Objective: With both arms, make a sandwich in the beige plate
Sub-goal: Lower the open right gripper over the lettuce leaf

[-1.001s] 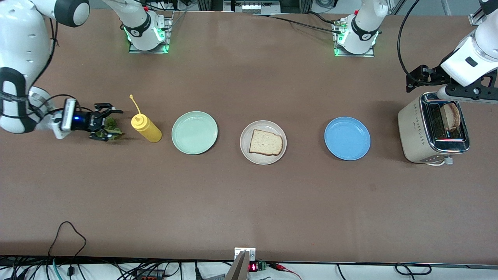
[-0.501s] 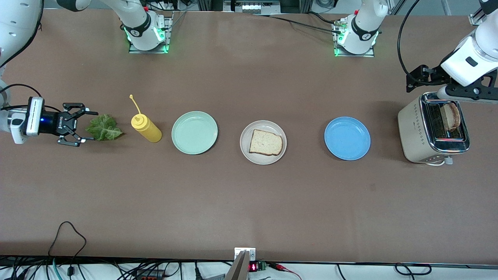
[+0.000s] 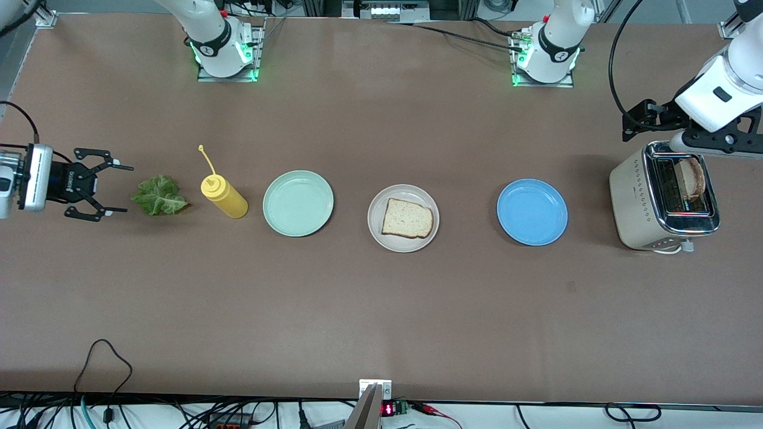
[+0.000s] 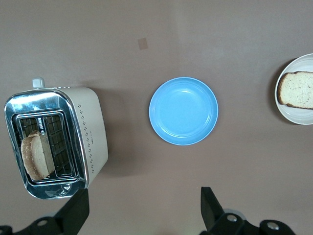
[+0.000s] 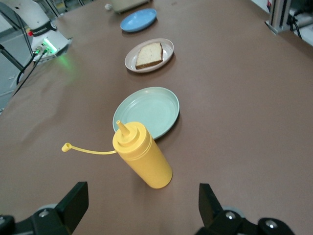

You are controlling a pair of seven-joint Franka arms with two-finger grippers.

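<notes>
One bread slice [image 3: 407,218] lies flat on the beige plate [image 3: 376,227] at mid-table. A second slice [image 3: 691,177] stands in the toaster [image 3: 638,202] at the left arm's end. The lettuce leaf [image 3: 158,195] lies on the table at the right arm's end, beside the yellow bottle. My right gripper [image 3: 122,189] is open and empty, level with the leaf, a short gap off it toward the table's end. The left gripper [image 4: 142,215] hangs open and empty over the table beside the toaster [image 4: 85,132]. The right wrist view shows bottle and plates but not the leaf.
A yellow squeeze bottle [image 3: 223,196] with its cap strap sticking up lies between the lettuce and a mint-green plate [image 3: 298,202]. A blue plate [image 3: 532,211] sits between the beige plate and the toaster. Cables run along the table edge nearest the front camera.
My right gripper, which was over the lettuce a second ago, has drawn back toward the right arm's end of the table, leaving the leaf lying there. The left arm has not moved.
</notes>
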